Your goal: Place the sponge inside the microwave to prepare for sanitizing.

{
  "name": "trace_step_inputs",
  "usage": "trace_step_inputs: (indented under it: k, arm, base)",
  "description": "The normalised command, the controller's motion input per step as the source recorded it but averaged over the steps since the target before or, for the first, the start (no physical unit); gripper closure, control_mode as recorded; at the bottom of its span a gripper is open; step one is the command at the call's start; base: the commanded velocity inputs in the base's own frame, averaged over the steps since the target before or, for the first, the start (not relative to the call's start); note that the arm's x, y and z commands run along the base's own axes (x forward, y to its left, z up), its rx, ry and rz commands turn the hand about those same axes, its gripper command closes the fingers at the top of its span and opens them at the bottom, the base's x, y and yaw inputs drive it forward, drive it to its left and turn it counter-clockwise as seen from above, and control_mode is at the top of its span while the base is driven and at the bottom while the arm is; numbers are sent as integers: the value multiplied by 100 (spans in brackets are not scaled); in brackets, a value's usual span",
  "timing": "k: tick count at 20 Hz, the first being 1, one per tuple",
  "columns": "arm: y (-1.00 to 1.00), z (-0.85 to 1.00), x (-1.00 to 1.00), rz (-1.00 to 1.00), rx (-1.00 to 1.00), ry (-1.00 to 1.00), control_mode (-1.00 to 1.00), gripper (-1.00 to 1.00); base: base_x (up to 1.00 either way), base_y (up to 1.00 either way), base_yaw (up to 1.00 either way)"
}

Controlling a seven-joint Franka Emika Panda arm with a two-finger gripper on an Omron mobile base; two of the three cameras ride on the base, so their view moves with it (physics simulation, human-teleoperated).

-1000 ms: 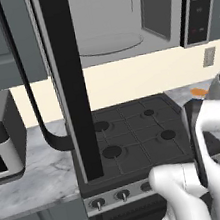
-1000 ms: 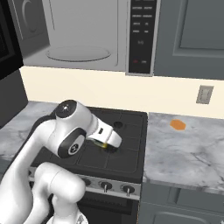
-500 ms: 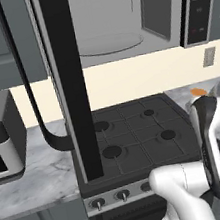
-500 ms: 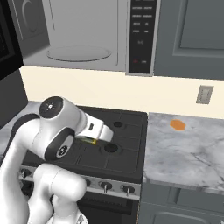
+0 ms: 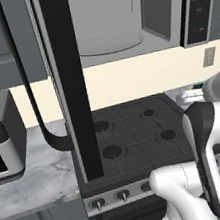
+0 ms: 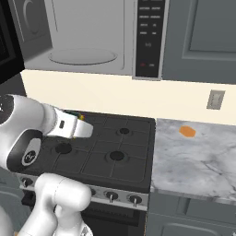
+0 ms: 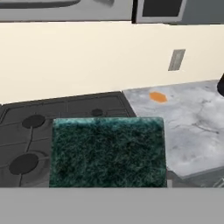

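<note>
- fingers are clamped on your sponge (image 7: 108, 151), green scrub side facing the hand cam
- it's above the stove (image 6: 106, 147)
- microwave (image 6: 92, 37) door's wide open

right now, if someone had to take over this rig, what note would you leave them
Hand: closed on the sponge, held up above the stove; the hand view has the green scrub side right up against the camera.
Microwave: mounted above the stove, door swung wide open, round glass turntable bare.
Done: door open, sponge picked up and off the counter.
Left: raise the sponge to the opening, set it on the turntable, let go and pull the arm back out. Watch the open door edge on the way up.
The small orange piece on the counter to the right is not part of the job.
</note>
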Motion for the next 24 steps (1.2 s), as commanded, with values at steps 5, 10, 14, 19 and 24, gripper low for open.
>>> trace_step_inputs:
  k: [5,10,14,19,24]
  arm:
    - [30,55,-42,13,0,-16,-100,100]
    - [39,62,-35,16,0,-18,-100,100]
    - [36,70,-9,1,-6,-18,-100,100]
    - [22,58,0,1,-10,-4,-100,100]
    - [0,56,4,22,0,-3,-100,100]
  base:
    - [0,0,0]
    - [0,0,0]
    - [0,0,0]
    - [0,0,0]
    - [0,0,0]
